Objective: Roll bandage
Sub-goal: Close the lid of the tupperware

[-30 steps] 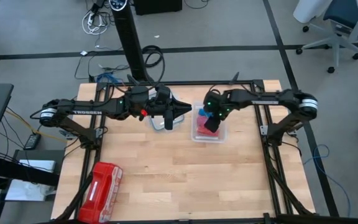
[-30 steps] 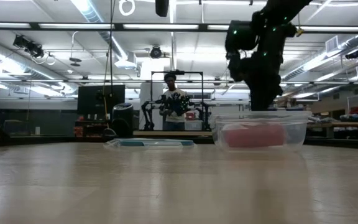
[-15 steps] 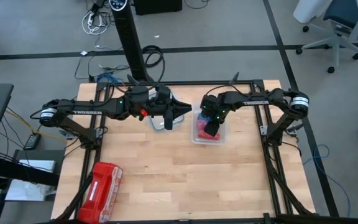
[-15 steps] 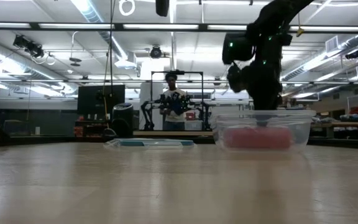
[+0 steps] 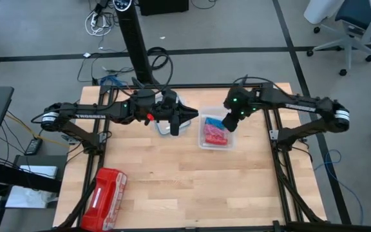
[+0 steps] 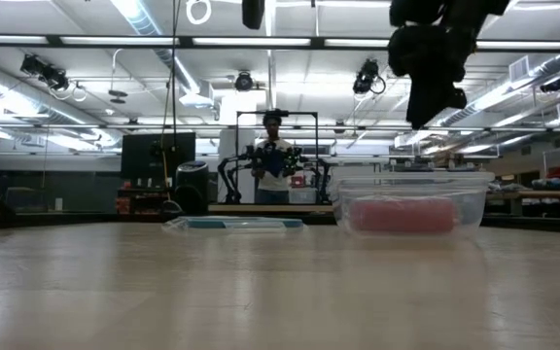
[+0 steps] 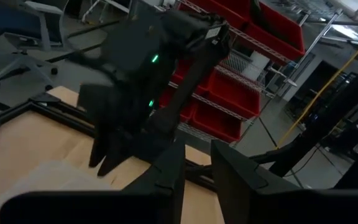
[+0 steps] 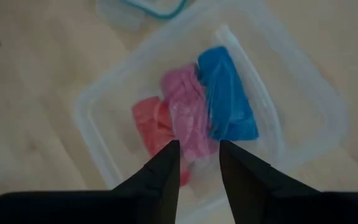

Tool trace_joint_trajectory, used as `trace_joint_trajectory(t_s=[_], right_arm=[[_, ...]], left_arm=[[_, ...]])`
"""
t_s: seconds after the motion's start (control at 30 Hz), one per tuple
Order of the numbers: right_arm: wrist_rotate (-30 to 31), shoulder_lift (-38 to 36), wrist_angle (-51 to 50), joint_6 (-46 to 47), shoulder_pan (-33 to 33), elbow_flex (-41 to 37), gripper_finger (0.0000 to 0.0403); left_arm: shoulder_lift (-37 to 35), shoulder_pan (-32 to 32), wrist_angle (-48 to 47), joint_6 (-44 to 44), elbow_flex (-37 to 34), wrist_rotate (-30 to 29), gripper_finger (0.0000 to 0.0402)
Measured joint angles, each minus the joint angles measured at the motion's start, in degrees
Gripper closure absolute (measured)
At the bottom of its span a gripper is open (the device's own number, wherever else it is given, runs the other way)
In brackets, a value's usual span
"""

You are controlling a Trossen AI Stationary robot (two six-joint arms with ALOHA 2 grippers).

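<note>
1. Bandage (image 8: 225, 96), a bright blue roll, lies inside the clear plastic tub (image 8: 303, 106), below the right claw (image 8: 197, 171) and slightly ahead of its fingertips in the right wrist view.
2. Pink roll (image 8: 188, 118) touches the blue one on one side, and a red roll (image 8: 154, 121) lies just beyond the pink one, all three loose in the tub.
3. Right claw (image 5: 232, 124) hangs over the tub's far right corner in the high view; its two dark fingers stand a little apart and grasp nothing.
4. The right wrist view shows the gap between those fingers and the separate rolls; the low view shows the tub (image 6: 411, 202) side on, with just a pink-red mass inside and no blue, and the right claw (image 6: 434, 97) well above the rim.
5. Left claw (image 5: 187, 115) waits just left of the tub, over a clear lid (image 5: 166, 126) with a blue rim; in the left wrist view its fingers (image 7: 166, 171) stand slightly apart, empty.
6. Red plastic-wrapped pack (image 5: 105, 191) lies well away from both claws, at the table's near left corner.
7. Compared with a second ago, the right claw has lifted out of the tub and shifted right; before that it reached down among the rolls and hid them from above.
</note>
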Motion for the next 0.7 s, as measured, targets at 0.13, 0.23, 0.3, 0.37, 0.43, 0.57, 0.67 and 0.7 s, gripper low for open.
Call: trace_joint_trajectory(t_s=[0.13,0.23,0.3,0.37,0.43,0.57,0.67,0.7], right_arm=[[0.1,-3.3,0.5,2.7,0.9,0.0,0.0297],[0.0,-4.5,2.0,4.5,2.0,0.0,0.0302],[0.0,-4.8,3.6,5.9,2.7,0.0,0.0305],[-0.3,-4.6,5.6,7.4,3.8,0.0,0.0308],[-0.8,-4.0,8.3,8.8,4.8,0.0,0.031],[-1.5,-1.9,15.5,10.2,7.1,0.0,0.0314],[-1.6,0.3,19.3,10.6,8.3,0.8,0.0316],[-1.5,1.5,19.2,10.4,8.6,2.0,0.0317]], left_arm=[[0.0,0.0,-0.2,0.0,0.0,0.0,0.0322],[0.0,0.0,-0.2,0.3,0.0,-0.1,0.0322],[-0.2,0.0,-0.4,1.5,0.0,-1.0,0.0322],[-0.9,0.3,-1.1,3.2,0.0,-1.3,0.0322],[-2.4,1.1,-4.4,4.4,0.0,-1.4,0.0322],[-6.4,3.8,-15.4,5.7,0.0,-1.6,0.0322],[-9.6,5.4,-22.5,7.9,0.0,-1.6,0.0322],[-10.6,5.9,-24.1,9.0,0.0,-1.6,0.0322]])
